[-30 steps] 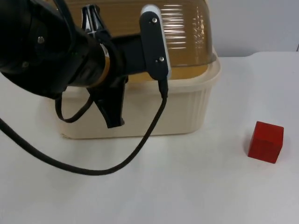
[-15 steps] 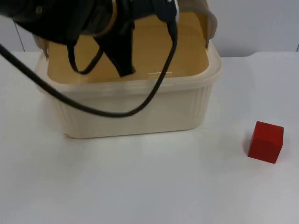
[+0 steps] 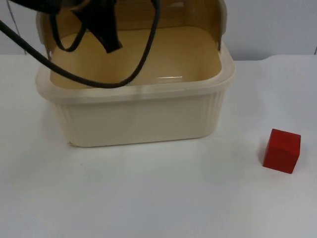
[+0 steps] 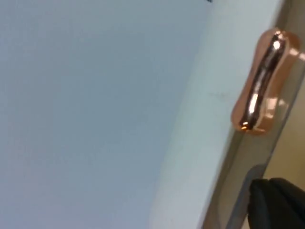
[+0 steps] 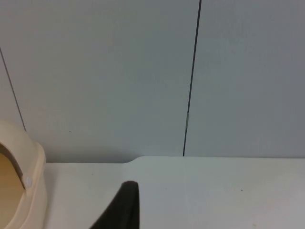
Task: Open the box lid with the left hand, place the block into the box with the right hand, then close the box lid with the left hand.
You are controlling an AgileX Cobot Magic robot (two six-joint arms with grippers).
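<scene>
Standing open on the white table (image 3: 158, 198), the one cream box (image 3: 138, 116) has its amber lid (image 3: 208, 12) tipped up at the back. My left gripper (image 3: 101, 29) hangs over the box's far left side; whether its fingers are apart I cannot tell. The single red block (image 3: 282, 150) sits to the box's right, nearer my waiting right gripper (image 5: 121, 210), whose fingers I cannot judge either.
</scene>
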